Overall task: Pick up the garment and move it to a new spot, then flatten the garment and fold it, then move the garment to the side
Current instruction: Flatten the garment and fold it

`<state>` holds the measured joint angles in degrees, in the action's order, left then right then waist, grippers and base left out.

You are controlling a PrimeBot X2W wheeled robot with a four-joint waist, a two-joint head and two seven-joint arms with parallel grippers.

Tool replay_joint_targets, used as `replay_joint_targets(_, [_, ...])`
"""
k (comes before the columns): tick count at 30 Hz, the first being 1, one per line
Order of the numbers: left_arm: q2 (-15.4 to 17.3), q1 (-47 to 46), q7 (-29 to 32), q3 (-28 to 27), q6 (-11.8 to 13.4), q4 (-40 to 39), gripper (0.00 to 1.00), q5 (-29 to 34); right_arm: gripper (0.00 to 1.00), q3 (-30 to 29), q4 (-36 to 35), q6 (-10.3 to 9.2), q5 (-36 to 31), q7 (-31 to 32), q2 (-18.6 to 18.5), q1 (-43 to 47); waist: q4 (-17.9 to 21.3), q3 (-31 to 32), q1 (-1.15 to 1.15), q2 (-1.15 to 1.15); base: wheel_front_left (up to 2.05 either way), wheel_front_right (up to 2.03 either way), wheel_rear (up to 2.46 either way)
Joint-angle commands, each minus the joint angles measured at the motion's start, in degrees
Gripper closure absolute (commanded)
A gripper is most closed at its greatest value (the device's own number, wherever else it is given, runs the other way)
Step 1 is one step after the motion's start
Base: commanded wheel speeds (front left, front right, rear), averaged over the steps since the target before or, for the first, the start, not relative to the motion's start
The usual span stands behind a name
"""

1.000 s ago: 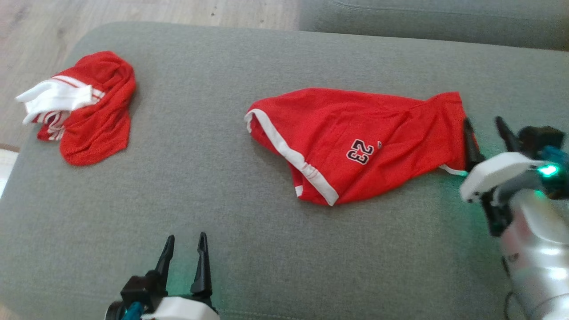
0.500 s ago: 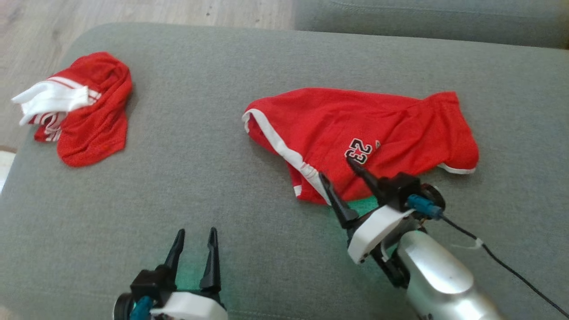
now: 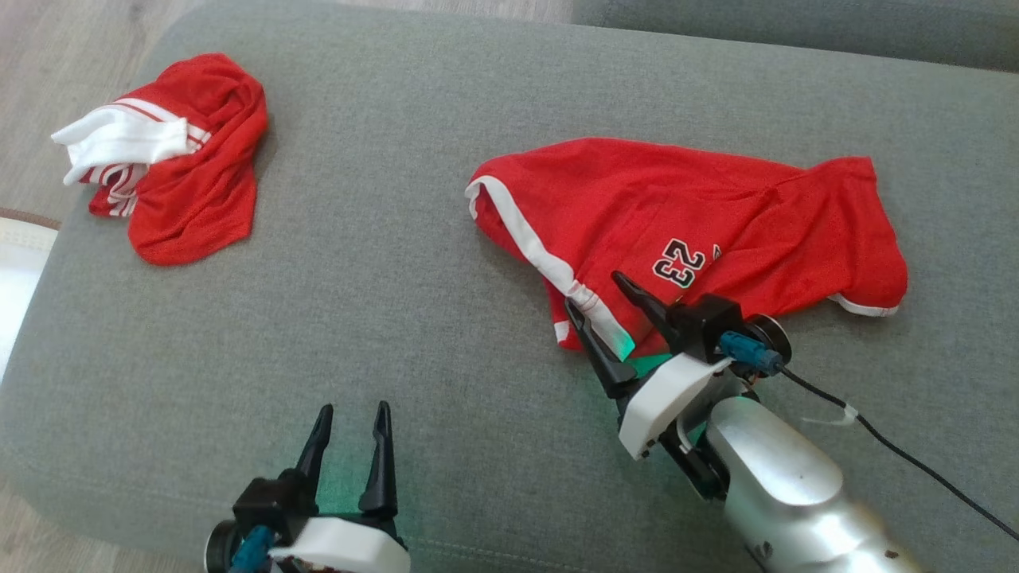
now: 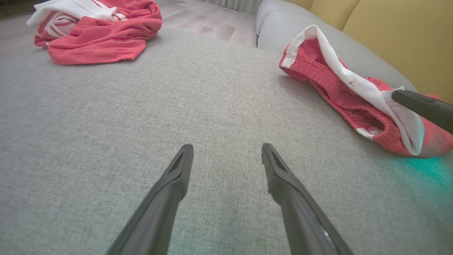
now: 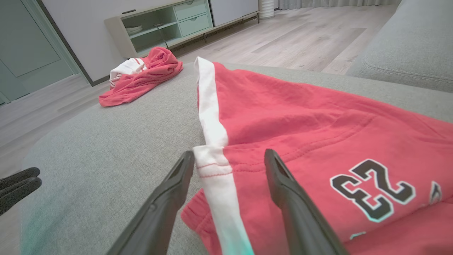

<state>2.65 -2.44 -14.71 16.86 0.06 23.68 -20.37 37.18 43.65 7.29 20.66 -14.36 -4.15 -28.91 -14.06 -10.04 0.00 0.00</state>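
The red shorts point(image 3: 716, 215) with the white trim and the number 23 lie spread and rumpled on the grey sofa seat point(image 3: 382, 302), right of its middle, one white-banded end pointing toward the seat's left side. My right jaws stand wide open at the near corner of those shorts, holding nothing: in the head view the two dark fingers point(image 3: 593, 346) sit on either side of the white band, and the right wrist view shows that band point(image 5: 212, 166) running up between my fingers point(image 5: 166, 202), with the right one over the red cloth beside the number. Whether either finger presses on the cloth I cannot tell. A green glow falls on the hem under my wrist, and a black cable point(image 3: 899, 458) trails from that arm across the seat. My left jaws are open as well and empty, low by the near edge of the seat, well apart from the shorts point(image 4: 329, 85); their fingers point(image 4: 170, 187) point over bare grey fabric. A second red and white garment point(image 3: 191, 175) lies crumpled at the far left corner of the seat, well apart from the shorts, with wooden floor point(image 3: 56, 40) beyond it. The right wrist view also takes in a low cabinet point(image 5: 170, 21) against the wall.
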Motion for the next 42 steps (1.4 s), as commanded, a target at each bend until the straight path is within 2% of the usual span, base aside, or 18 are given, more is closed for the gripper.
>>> replay_joint_targets(1, [0.2,-1.6,-0.3,-1.3,0.4,-1.6,0.00,-0.3,0.00,0.8,-1.2,0.20,0.2,-0.6,1.2,-1.5,0.0,-0.2,0.00,0.00,0.00,0.00,0.00])
replay_joint_targets(2, [0.2,-1.8,-0.3,-1.1,0.5,-1.7,0.00,-0.4,0.00,0.8,-1.1,0.20,0.2,-0.6,1.2,-1.6,-0.1,-0.3,0.00,0.00,0.00,0.00,0.00])
replay_joint_targets(5, [0.2,-2.4,-0.3,-0.5,0.7,-1.9,0.00,-0.7,0.12,0.9,-1.0,0.20,0.2,-0.6,1.2,-1.7,-0.1,-0.6,0.00,0.00,0.00,0.00,0.00])
replay_joint_targets(7, [0.2,-2.7,-0.3,-0.3,0.8,-2.1,0.00,-0.8,0.35,1.1,-1.0,0.20,0.4,-0.6,1.2,-1.8,0.0,-0.8,0.00,0.00,0.00,0.00,0.00])
replay_joint_targets(9, [0.2,-2.9,-0.3,-0.2,1.0,-2.4,0.00,-0.8,0.68,1.2,-1.4,0.20,0.7,-0.6,1.2,-1.8,0.0,-1.0,0.00,0.00,0.00,0.00,0.00])
replay_joint_targets(10, [0.2,-3.0,-0.3,-0.1,1.0,-2.5,0.00,-0.8,0.93,1.2,-2.0,0.20,0.8,-0.6,1.2,-1.9,0.1,-1.1,0.00,0.00,0.00,0.00,0.00])
replay_joint_targets(11, [0.2,-3.0,-0.3,0.0,1.0,-2.5,0.00,-0.8,1.00,0.7,-2.7,0.20,0.8,-0.6,1.2,-1.8,0.1,-1.2,0.00,0.00,0.00,0.00,0.00])
replay_joint_targets(15, [0.2,-2.7,-0.3,-0.3,1.0,-2.3,0.00,-0.4,1.00,-3.2,-7.0,0.20,0.8,-0.6,1.2,-0.7,1.1,-0.6,0.00,0.00,0.00,0.00,0.00])
replay_joint_targets(24, [0.2,-1.3,-0.3,-2.7,0.2,-2.1,0.00,1.4,1.00,-22.1,-16.9,0.20,-0.3,-0.6,0.5,8.2,7.6,3.2,0.00,0.00,0.00,0.00,0.00])
replay_joint_targets(29, [0.2,-1.6,-0.3,-3.1,-0.2,-2.5,0.00,1.8,1.00,-29.0,-19.9,0.20,-0.1,-0.6,0.6,13.9,11.4,4.2,0.00,0.00,0.00,0.00,0.00])
replay_joint_targets(35, [0.2,-1.5,-0.3,-2.9,-0.2,-2.6,0.00,1.8,0.99,-34.9,-20.4,0.20,0.4,-0.6,0.9,19.1,14.4,4.6,0.00,0.00,0.00,0.00,0.00])
replay_joint_targets(36, [0.2,-1.5,-0.3,-2.8,-0.2,-2.6,0.00,1.8,0.64,-35.8,-19.4,0.20,0.1,-0.6,1.0,19.5,14.7,4.6,0.00,0.00,0.00,0.00,0.00])
replay_joint_targets(37, [0.2,-1.5,-0.3,-2.8,-0.2,-2.5,0.00,1.9,0.08,-36.6,-17.7,0.20,-0.4,-0.6,1.0,19.8,14.9,4.6,0.00,0.00,0.00,0.00,0.00])
replay_joint_targets(38, [0.2,-1.5,-0.3,-2.7,-0.2,-2.4,0.00,1.9,0.00,-37.8,-16.7,0.20,-1.0,-0.6,1.1,19.6,15.1,4.6,0.00,0.00,0.00,0.00,0.00])
replay_joint_targets(42, [0.2,-1.8,-0.3,-2.7,-0.3,-2.0,0.00,2.2,0.00,-42.2,-16.5,0.20,-6.7,-0.6,1.2,18.4,15.1,4.6,0.00,0.00,0.00,0.00,0.00])
